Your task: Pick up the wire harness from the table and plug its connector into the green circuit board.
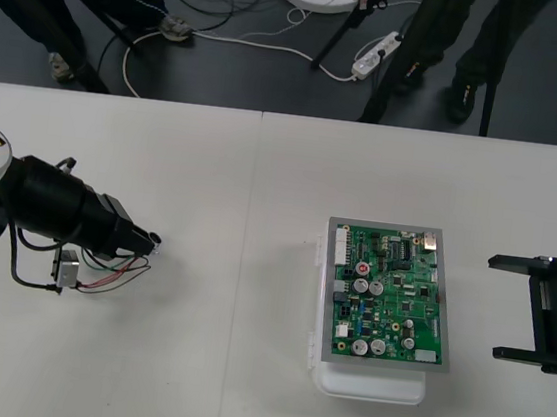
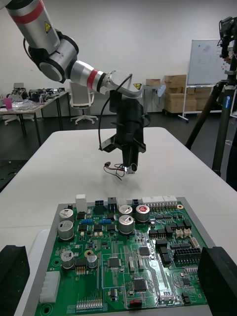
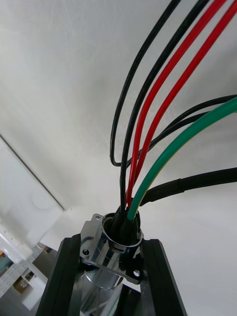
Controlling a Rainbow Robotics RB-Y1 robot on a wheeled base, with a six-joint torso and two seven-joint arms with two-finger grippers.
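**Got the harness by its socket, board's way over on the other side**

So my left gripper is out over the left side of the table, and it's clamped shut on the wire harness. In the left wrist view my two black fingers are pinched in on the round metal socket, one on each side of its flange. The wires come straight out of the socket: a couple of black ones, two red, one green, plus a thicker black-sleeved one.

From the right wrist view my left gripper points down at the table with the wires sticking out in a little loop just left of the fingertips. It looks like they're off the surface, with a faint shadow below. I can't pick out the plug end for sure.

The green circuit board sits on its white base right of the table's middle, well apart from the harness.

My right gripper is at the right edge of the table, just right of the board. Its fingers are spread wide with nothing between them.
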